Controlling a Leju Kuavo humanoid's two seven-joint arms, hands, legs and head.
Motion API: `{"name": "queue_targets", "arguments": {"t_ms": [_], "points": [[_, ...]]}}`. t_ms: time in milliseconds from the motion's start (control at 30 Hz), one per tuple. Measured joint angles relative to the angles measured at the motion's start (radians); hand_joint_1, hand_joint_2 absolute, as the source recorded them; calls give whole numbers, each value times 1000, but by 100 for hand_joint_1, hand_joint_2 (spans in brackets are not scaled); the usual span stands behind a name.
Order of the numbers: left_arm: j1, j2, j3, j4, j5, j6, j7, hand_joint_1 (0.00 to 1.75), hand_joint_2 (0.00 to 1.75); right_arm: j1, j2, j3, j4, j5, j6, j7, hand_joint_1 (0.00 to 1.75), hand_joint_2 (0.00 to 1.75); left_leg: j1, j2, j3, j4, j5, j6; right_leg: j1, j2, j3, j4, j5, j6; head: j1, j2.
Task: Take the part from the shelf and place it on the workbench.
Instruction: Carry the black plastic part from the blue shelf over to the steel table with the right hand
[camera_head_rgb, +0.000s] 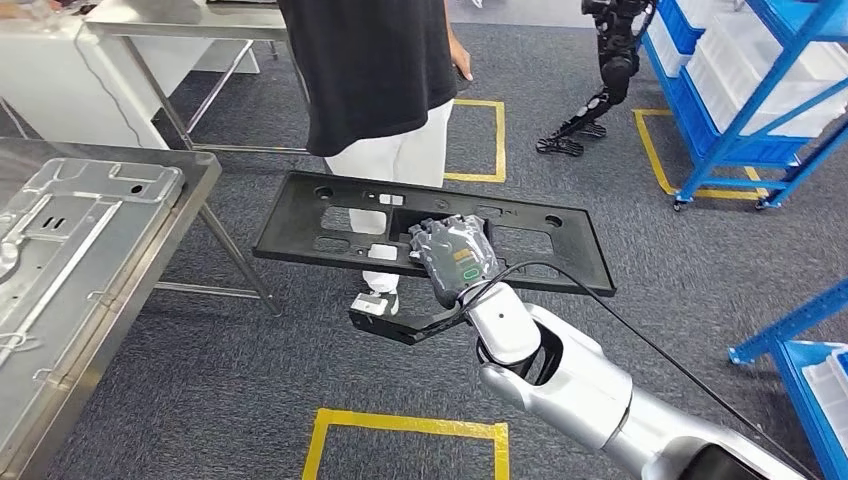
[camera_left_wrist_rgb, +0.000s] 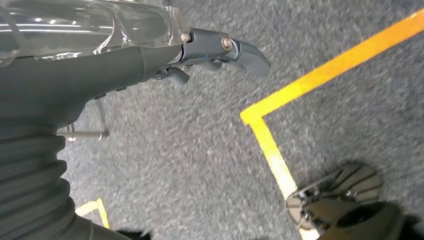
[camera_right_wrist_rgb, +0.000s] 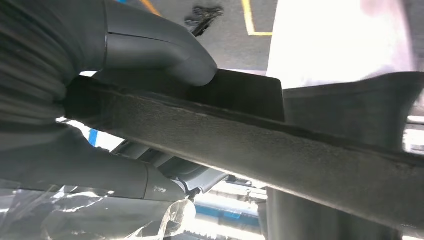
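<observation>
carrying step now: black plastic panel up in the air, flat, well off the floor. right hand clamped on its near long edge, thumb on one face, fingers on the other. left hand hanging low over grey carpet with yellow tape, holding nothing, fingers loosely apart as far as can be told.

steel workbench off to the left, with a silver metal sheet already lying on it. panel not over the bench yet, just near its corner. person in dark top and white trousers standing right behind the panel. blue shelves back on the right.

next, probably: swing left, bring the panel over the bench top, keep it level, then lower and let go. long panel, gripped on one edge only, so likely to tip; slow turn needed, and room kept from the person and the bench corner.
</observation>
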Motion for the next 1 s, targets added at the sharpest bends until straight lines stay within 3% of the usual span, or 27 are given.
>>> {"name": "queue_targets", "arguments": {"t_ms": [67, 100, 167, 233, 300, 333, 367, 433, 500, 567, 600, 633, 667, 733, 767, 800, 867, 900, 933, 1000], "points": [[-33, -8, -11, -15, -49, 16, 33, 0, 175, 30, -29, -16, -22, 13, 32, 40, 175, 175, 1, -31, 1, 1, 0, 2, -1, 11, -62, 113, -33, 6, 0, 0], [-46, -13, -16, -27, -75, 32, 50, 0, 175, 47, -45, -25, -37, 19, 50, 57, 175, 175, 3, -46, 1, 3, 0, 2, -2, 12, -70, 120, -22, 8, 1, 0], [-62, -25, -21, -61, -131, 70, 88, 0, 175, 76, -73, -45, -70, 33, 87, 84, 175, 175, 7, -73, 2, 11, -4, -3, -7, 24, -27, 14, 45, 14, 1, 0], [-67, -33, -21, -104, -188, 108, 129, 0, 175, 94, -98, -65, -102, 45, 116, 99, 175, 175, 8, -91, -3, 25, -12, -13, -15, 58, 34, -116, 99, 20, 2, 0], [-65, -34, -21, -151, -235, 136, 162, 0, 175, 109, -114, -79, -131, 52, 131, 107, 175, 175, 7, -102, -10, 33, -18, -22, -17, 72, 53, -157, 108, 14, 2, 0], [-61, -33, -21, -174, -251, 145, 175, 0, 175, 117, -121, -85, -144, 55, 136, 110, 175, 175, 7, -109, -13, 34, -18, -24, -14, 62, 52, -157, 110, 6, 2, 0], [-56, -31, -20, -195, -263, 151, 184, 0, 175, 123, -127, -90, -154, 56, 138, 113, 175, 175, 9, -108, -15, 35, -19, -26, -14, 54, 52, -157, 110, 0, 2, 0], [-47, -24, -19, -238, -281, 159, 201, 0, 175, 128, -138, -100, -176, 59, 141, 115, 175, 175, 8, -70, -33, 72, -43, -34, -13, 37, 53, -158, 111, -12, 0, 0], [-41, -13, -17, -289, -306, 168, 231, 0, 175, 132, -149, -110, -198, 62, 144, 117, 175, 175, 8, -20, -87, 188, -103, -42, -11, 18, 53, -159, 110, -19, -4, 0], [-30, 5, -9, -342, -338, 175, 273, 0, 175, 141, -160, -115, -215, 62, 145, 114, 175, 175, 11, -6, -147, 315, -151, -44, -7, -6, 54, -159, 107, -23, -5, 0], [-21, 13, -2, -362, -350, 172, 282, 0, 175, 145, -163, -115, -220, 61, 144, 106, 175, 175, 10, -5, -158, 337, -152, -43, -5, -18, 55, -159, 106, -25, -5, 0], [-10, 18, 8, -373, -354, 162, 275, 0, 175, 146, -164, -115, -222, 59, 142, 95, 175, 175, 9, -3, -147, 314, -135, -39, -3, -29, 56, -159, 104, -26, -5, 0], [-1, 22, 20, -375, -350, 147, 248, 0, 175, 143, -163, -114, -222, 56, 137, 79, 175, 175, 5, 4, -118, 254, -104, -33, -1, -40, 57, -159, 103, -26, -5, 0], [7, 26, 48, -359, -326, 106, 159, 0, 175, 128, -157, -111, -221, 49, 120, 48, 175, 175, -12, 50, -43, 102, -50, -14, 2, -61, 61, -159, 99, -25, -5, 0], [7, 27, 64, -342, -310, 86, 108, 0, 175, 117, -151, -108, -216, 45, 107, 32, 175, 175, -20, 67, -21, 54, -37, -7, 3, -71, 63, -160, 97, -22, -5, 0], [7, 28, 81, -322, -293, 69, 63, 0, 175, 105, -142, -104, -207, 40, 94, 16, 175, 175, -28, 77, -12, 31, -34, -2, 3, -82, 64, -161, 96, -19, -5, 0], [15, 27, 114, -280, -263, 44, 0, 0, 175, 80, -119, -90, -184, 28, 70, -15, 175, 175, -29, 56, -8, 21, -29, 3, 4, -101, 69, -166, 93, -10, -5, 0], [22, 27, 129, -263, -250, 35, -19, 0, 175, 68, -107, -84, -171, 22, 59, -29, 175, 175, -26, 45, -2, 13, -23, 4, 4, -96, 71, -163, 89, -6, -5, 0], [28, 28, 142, -246, -239, 28, -33, 0, 175, 57, -96, -78, -160, 16, 48, -43, 175, 175, -21, 33, 6, 4, -17, 7, 3, -76, 66, -146, 76, -3, -4, 0], [36, 30, 163, -217, -225, 13, -51, 0, 175, 38, -79, -67, -137, 4, 30, -65, 175, 175, -11, 8, 16, -7, -9, 10, 0, -19, 24, -48, 24, 3, -3, 0]]}}
